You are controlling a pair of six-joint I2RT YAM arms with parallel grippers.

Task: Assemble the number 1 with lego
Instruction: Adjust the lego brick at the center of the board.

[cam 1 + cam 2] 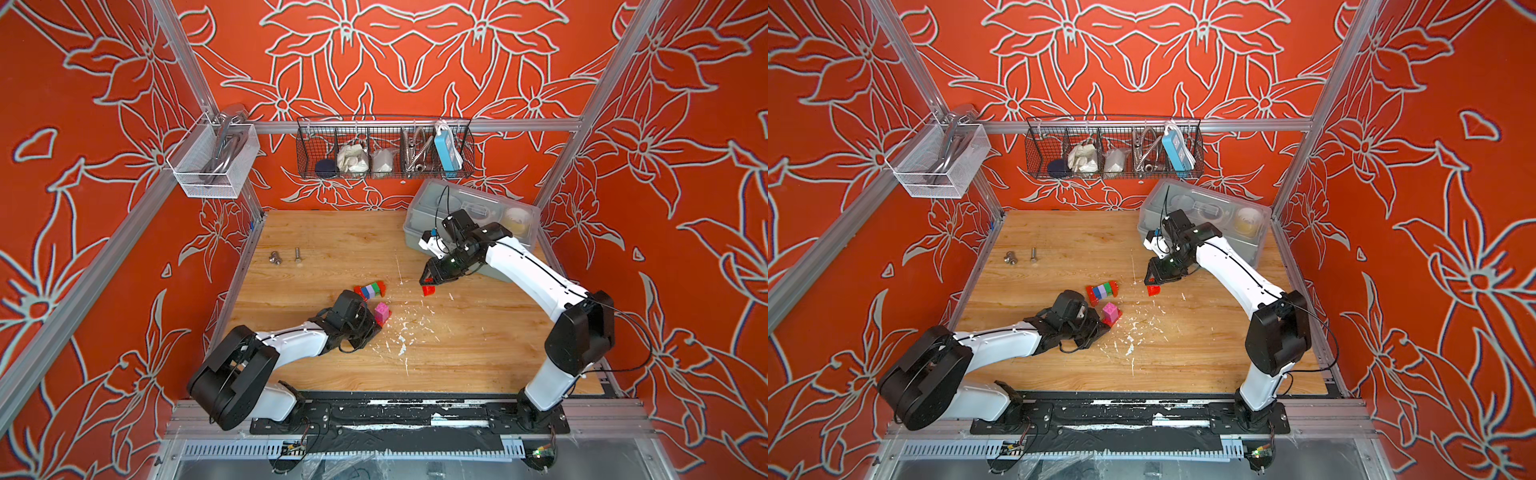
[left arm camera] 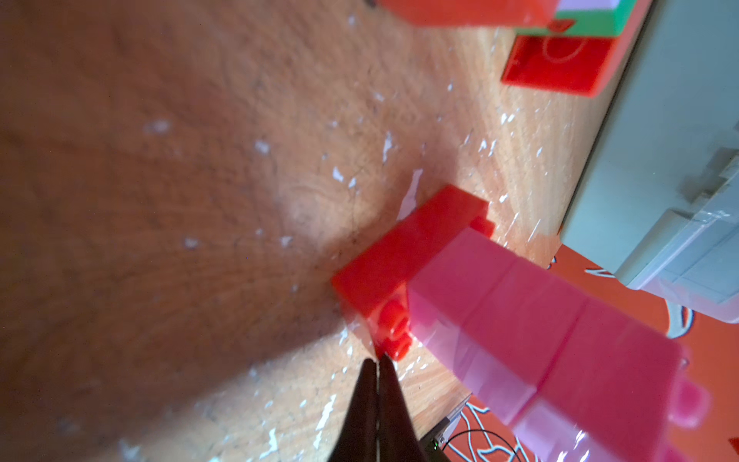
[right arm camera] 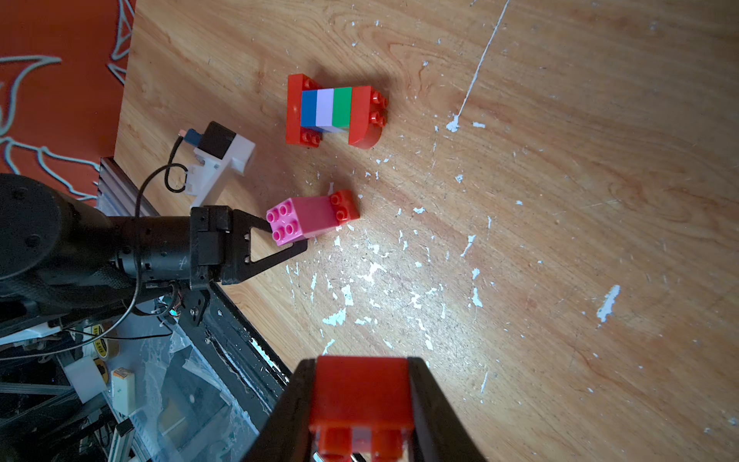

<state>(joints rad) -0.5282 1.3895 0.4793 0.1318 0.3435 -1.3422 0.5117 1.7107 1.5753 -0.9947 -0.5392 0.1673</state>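
Metal bolts (image 1: pixel 275 258) lie at the far left of the wooden tabletop (image 1: pixel 478 357), well apart from the lego. Nearer the front, the left gripper (image 2: pixel 376 362) is closed with nothing between its jaws, its tips just beside the red base brick (image 2: pixel 400 248) of a pink column (image 1: pixel 381 312); whether they touch it cannot be told. Just behind that column, a striped row (image 3: pixel 332 112) of red, blue, lilac, green and red bricks lies on its side on the wood. To the right, apart from both pieces, the right gripper (image 3: pixel 362 362) clamps a single red brick (image 3: pixel 360 394) between its jaws. A grey plastic bin (image 1: pixel 419 224) sits in the far right corner, partly behind the right arm; white flecks scar the wood between the two arms.
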